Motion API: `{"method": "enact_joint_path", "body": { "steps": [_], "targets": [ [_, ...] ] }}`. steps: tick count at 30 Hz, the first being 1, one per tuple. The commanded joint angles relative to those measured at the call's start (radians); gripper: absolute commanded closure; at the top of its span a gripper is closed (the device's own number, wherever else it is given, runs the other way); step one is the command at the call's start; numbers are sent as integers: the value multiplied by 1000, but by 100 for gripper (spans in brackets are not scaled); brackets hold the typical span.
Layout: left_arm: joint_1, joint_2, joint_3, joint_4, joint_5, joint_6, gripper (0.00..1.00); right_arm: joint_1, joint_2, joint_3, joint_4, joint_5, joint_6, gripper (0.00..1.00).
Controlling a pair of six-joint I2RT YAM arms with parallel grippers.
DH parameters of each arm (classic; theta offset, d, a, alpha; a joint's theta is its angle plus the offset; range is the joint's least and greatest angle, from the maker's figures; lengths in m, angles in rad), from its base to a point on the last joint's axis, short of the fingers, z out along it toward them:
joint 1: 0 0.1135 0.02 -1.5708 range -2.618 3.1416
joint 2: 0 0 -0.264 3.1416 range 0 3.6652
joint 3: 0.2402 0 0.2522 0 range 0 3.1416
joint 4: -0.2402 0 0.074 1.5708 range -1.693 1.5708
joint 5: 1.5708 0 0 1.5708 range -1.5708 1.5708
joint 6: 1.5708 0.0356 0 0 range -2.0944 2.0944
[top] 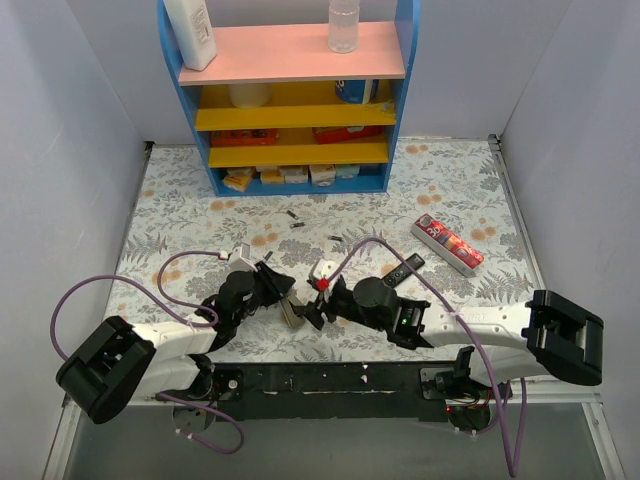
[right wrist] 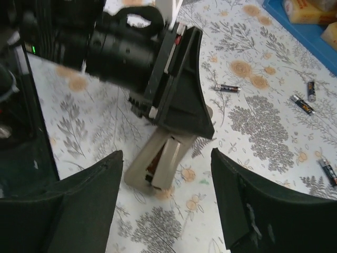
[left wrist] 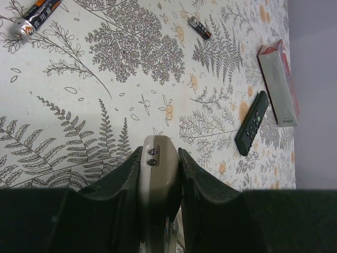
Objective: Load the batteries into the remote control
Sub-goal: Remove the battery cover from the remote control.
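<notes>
My left gripper (top: 282, 292) is shut on the remote control (top: 293, 313) and holds it tilted, lower end near the table. In the left wrist view its grey-beige end (left wrist: 157, 161) sits clamped between the jaws. In the right wrist view the remote (right wrist: 158, 158) shows its back, with the cover ajar over a dark compartment. My right gripper (right wrist: 166, 155) is open and empty, its fingers either side of the remote without touching it; in the top view it (top: 318, 303) is just right of the remote. Loose batteries (top: 297, 225) lie on the table beyond, also seen from the right wrist (right wrist: 227, 88) and the left wrist (left wrist: 36, 17).
A slim black remote (top: 402, 270) lies right of the grippers, and a red-and-white box (top: 449, 244) farther right. A blue shelf unit (top: 290, 100) stands at the back. White walls close in both sides. The cables of both arms loop over the table.
</notes>
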Motion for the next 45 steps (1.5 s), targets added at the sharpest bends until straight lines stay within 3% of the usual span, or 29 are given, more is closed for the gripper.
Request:
{"method": "enact_joint_path", "body": {
  "steps": [1, 11, 34, 37, 45],
  "targets": [
    [-3, -16, -16, 42, -5, 24, 100, -23, 23, 159, -235, -7, 252, 27],
    [-3, -50, -27, 55, 7, 27, 100, -88, 144, 300, -398, -87, 344, 33],
    [-3, -90, -40, 68, 26, 22, 100, -140, 331, 380, -404, -242, 337, 44],
    [-3, -98, -39, 61, 23, 24, 100, -140, 334, 380, -403, -249, 335, 49],
    [-3, -119, -47, 26, -28, 6, 100, -145, 302, 343, -419, -246, 321, 80]
  ]
}}
